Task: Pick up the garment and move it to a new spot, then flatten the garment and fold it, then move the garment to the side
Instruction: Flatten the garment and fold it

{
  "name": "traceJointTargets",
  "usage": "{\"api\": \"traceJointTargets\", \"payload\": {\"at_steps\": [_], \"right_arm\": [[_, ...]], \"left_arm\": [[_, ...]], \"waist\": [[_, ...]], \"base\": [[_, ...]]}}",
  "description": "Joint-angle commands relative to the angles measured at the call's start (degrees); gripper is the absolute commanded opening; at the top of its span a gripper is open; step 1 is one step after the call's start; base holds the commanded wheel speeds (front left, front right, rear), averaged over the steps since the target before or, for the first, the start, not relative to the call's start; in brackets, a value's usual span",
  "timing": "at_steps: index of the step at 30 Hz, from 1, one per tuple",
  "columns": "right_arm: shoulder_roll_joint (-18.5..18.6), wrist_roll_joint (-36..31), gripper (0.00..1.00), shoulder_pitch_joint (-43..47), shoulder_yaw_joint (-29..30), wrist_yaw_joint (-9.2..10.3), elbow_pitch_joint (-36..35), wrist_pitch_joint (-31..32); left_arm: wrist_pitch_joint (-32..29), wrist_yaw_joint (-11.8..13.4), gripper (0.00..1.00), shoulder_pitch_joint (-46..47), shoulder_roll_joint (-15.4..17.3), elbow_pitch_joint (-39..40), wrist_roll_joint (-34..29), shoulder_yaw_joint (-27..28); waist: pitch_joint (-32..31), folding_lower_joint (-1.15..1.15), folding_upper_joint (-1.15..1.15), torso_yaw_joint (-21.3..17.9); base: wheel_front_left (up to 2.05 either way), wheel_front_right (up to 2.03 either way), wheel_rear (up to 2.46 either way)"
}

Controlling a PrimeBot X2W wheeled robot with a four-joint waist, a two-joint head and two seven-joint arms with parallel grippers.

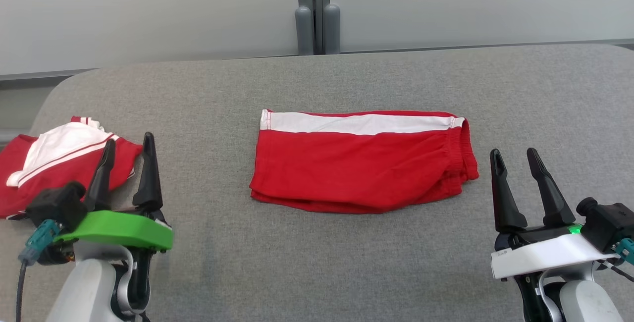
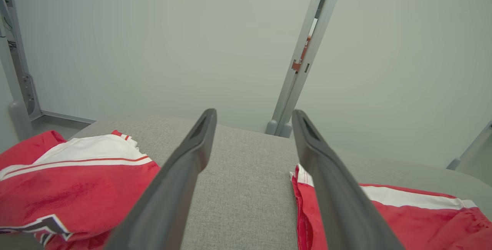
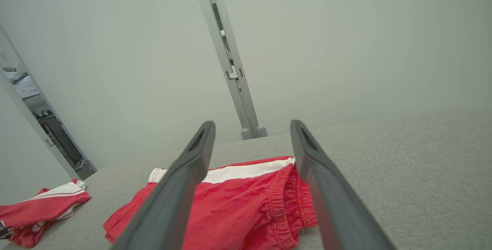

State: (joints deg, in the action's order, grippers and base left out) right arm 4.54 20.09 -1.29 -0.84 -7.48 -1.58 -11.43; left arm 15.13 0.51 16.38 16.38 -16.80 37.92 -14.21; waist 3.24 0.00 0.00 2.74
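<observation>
So both sets of jaws are wide open and empty. The left gripper point(image 1: 129, 139) sits by a crumpled spare garment point(image 1: 59, 158). The right gripper point(image 1: 513, 152) is nearer the folded garment point(image 1: 361, 163), which lies mid table point(image 1: 346, 262) between them, long axis running left-to-right.

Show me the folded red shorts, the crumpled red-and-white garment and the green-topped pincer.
folded red shorts point(image 1: 361, 168): head view, red front.
crumpled red-and-white garment point(image 1: 55, 147): head view, white patch.
green-topped left pincer point(image 1: 129, 139): head view, between its fingertips.

Bare surface point(image 1: 346, 262) around shorts point(image 1: 361, 163) (another garment point(image 1: 54, 163) left)
</observation>
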Motion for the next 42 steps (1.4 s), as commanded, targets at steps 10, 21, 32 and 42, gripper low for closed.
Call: {"api": "traceJointTargets", "payload": {"at_steps": [10, 21, 32, 42], "right_arm": [[0.0, -1.3, 1.0, 2.8, 0.5, -0.03, 0.1, 0.5], [0.1, -4.3, 1.0, 5.4, 1.2, -0.03, 0.0, 1.1], [-0.3, -6.3, 1.0, 6.1, 1.5, -0.03, 0.2, 2.5], [-0.4, -7.8, 1.0, 6.0, 1.4, -0.03, 0.4, 3.2]], "left_arm": [[0.0, -0.7, 1.0, -11.0, -2.4, 6.9, -11.7, 7.0], [0.0, -0.1, 1.0, -15.0, -3.5, 8.2, -18.1, 7.0], [0.0, 0.9, 1.0, -15.9, -4.3, 6.8, -18.9, 8.1], [0.0, 0.6, 1.0, -15.3, -4.9, 5.9, -19.2, 8.3]], "waist": [[-2.0, 0.0, 0.0, 1.1], [-3.2, 0.0, 0.0, 1.8], [-3.9, 0.0, 0.0, 1.1], [-4.1, 0.0, 0.0, 0.8]], "base": [[0.0, 0.0, 0.0], [0.0, 0.0, 0.0], [0.0, 0.0, 0.0], [0.0, 0.0, 0.0]]}}
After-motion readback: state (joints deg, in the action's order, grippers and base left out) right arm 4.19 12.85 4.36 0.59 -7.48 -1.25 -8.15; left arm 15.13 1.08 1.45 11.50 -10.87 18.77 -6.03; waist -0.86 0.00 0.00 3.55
